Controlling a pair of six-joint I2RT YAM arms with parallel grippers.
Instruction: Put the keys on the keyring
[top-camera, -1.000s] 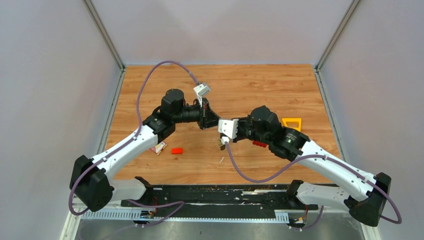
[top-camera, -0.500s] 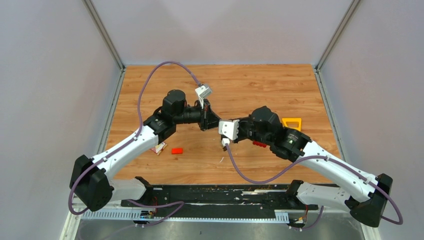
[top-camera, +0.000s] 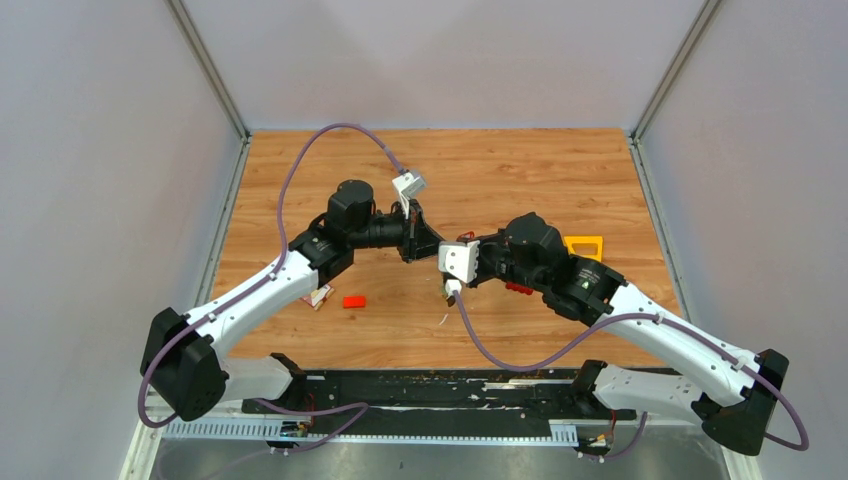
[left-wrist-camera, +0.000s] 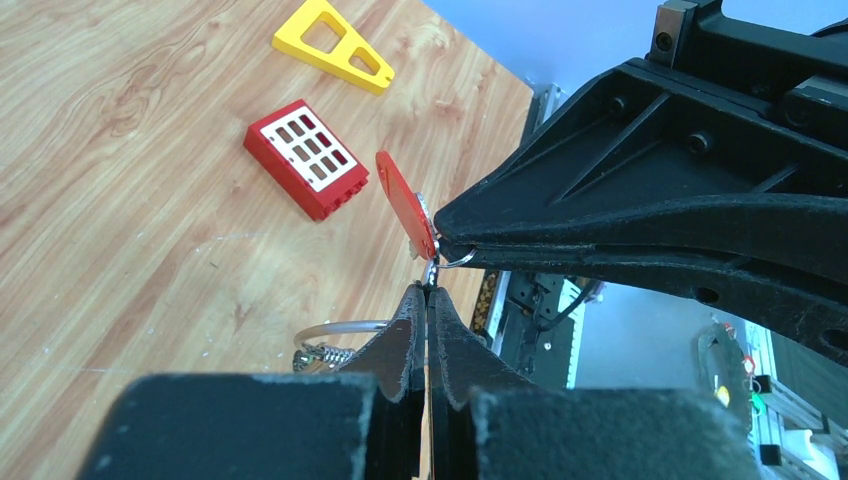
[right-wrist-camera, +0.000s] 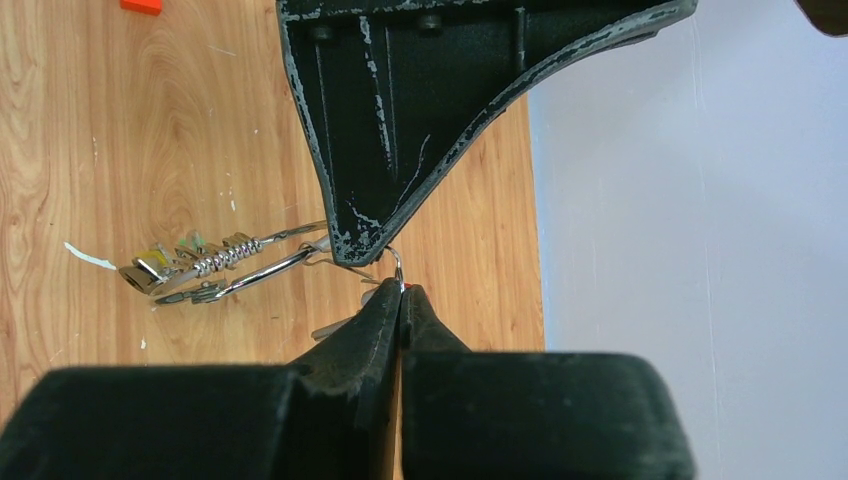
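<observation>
My two grippers meet tip to tip above the middle of the table. The left gripper (left-wrist-camera: 428, 290) is shut on a thin silver wire of the keyring (left-wrist-camera: 335, 327), whose ring with a coil spring and several small keys (right-wrist-camera: 215, 265) trails below its tip (top-camera: 434, 247). The right gripper (right-wrist-camera: 402, 292) is shut on a thin wire ring beside a red-headed key (left-wrist-camera: 405, 205). In the left wrist view it comes in from the right (left-wrist-camera: 440, 238). A small wire loop (right-wrist-camera: 398, 265) sits between the two tips. I cannot tell whether the keyring hangs free or rests on the wood.
A red block with white squares (left-wrist-camera: 305, 170) lies under the right arm, with a yellow plastic piece (top-camera: 583, 245) beyond it. A small red block (top-camera: 353, 301) and a flat card (top-camera: 320, 295) lie by the left forearm. A white scrap (top-camera: 444, 319) is near the front.
Both grippers have drifted slightly to the right together, staying shut and tip to tip. Nothing on the table has moved.
</observation>
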